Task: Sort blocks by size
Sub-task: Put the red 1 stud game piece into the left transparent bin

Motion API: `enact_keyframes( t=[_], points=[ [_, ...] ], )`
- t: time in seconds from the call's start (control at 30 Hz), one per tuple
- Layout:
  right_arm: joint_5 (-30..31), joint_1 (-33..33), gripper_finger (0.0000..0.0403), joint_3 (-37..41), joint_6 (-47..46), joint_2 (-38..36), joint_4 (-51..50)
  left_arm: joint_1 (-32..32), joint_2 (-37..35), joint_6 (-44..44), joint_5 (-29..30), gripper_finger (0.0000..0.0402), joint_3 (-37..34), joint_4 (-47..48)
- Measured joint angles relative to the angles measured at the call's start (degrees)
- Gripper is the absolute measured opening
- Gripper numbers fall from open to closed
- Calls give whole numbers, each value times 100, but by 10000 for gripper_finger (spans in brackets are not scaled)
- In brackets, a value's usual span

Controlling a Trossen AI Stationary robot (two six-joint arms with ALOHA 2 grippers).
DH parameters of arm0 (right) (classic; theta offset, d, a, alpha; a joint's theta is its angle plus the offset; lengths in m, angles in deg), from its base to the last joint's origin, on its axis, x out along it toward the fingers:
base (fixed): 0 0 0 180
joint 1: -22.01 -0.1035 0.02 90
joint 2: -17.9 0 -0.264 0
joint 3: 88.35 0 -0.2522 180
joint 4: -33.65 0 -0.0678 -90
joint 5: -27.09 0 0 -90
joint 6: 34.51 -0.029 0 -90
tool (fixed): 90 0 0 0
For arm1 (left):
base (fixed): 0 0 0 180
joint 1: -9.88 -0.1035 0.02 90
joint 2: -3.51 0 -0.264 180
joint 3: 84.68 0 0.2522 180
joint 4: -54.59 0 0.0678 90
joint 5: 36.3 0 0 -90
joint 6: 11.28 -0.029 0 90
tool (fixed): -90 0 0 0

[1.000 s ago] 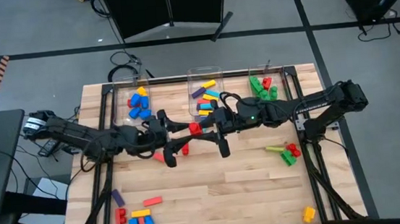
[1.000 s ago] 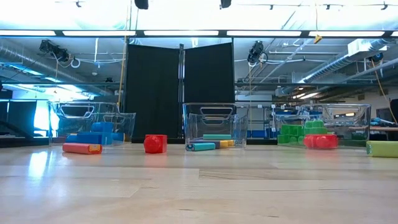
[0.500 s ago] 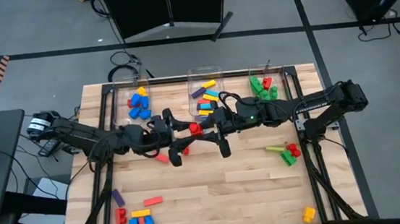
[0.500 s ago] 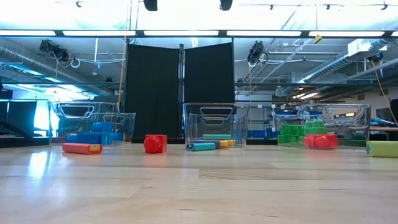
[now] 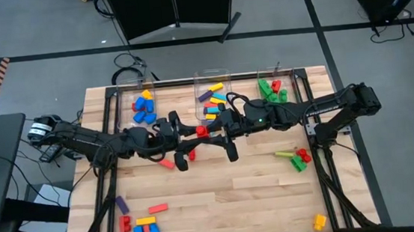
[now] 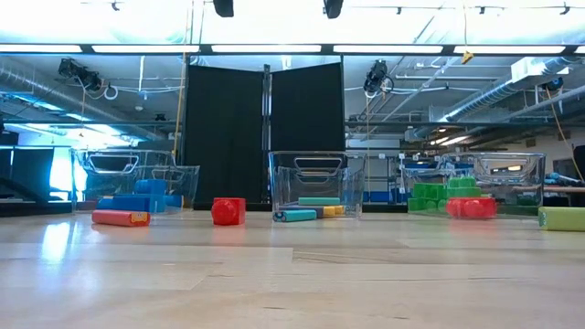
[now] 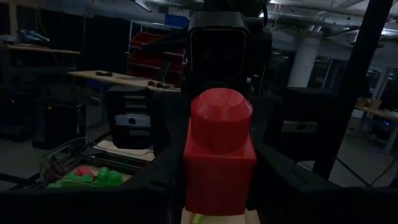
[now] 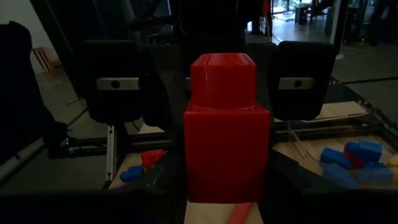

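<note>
A chunky red block with one stud on top hangs above the table's middle, between my two grippers, which face each other level. My left gripper reaches it from the table's left and my right gripper from the table's right. Both are shut on it. In the left wrist view the block fills the space between my fingers, with the right gripper behind it. The right wrist view shows the same block with the left gripper behind it. Several loose blocks lie on the table. My left gripper pinches the red block's lower body between its two fingers, one on each side. The fingers come level from the table's left. The block stands upright, stud up, clear of the table. My right gripper pinches the same block's body between its two fingers, on the two opposite sides. The fingers come level from the table's right. The block stays upright and lifted clear.
Three clear bins stand along the far edge: left with blue and yellow blocks, middle with long ones, right with green ones. Loose blocks lie under the grippers, at the near left and at the right.
My left gripper has edged toward the table's right, closing in on the red block that my right gripper holds up. The block has stayed upright in the same place.
</note>
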Motion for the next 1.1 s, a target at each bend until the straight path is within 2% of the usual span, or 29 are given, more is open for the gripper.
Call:
enact_keyframes(
  t=[1.1],
  points=[
    [-126, 188, 187, -7, 212, 0, -75, -7, 2, 21, 185, 156, -5, 4]
  ],
)
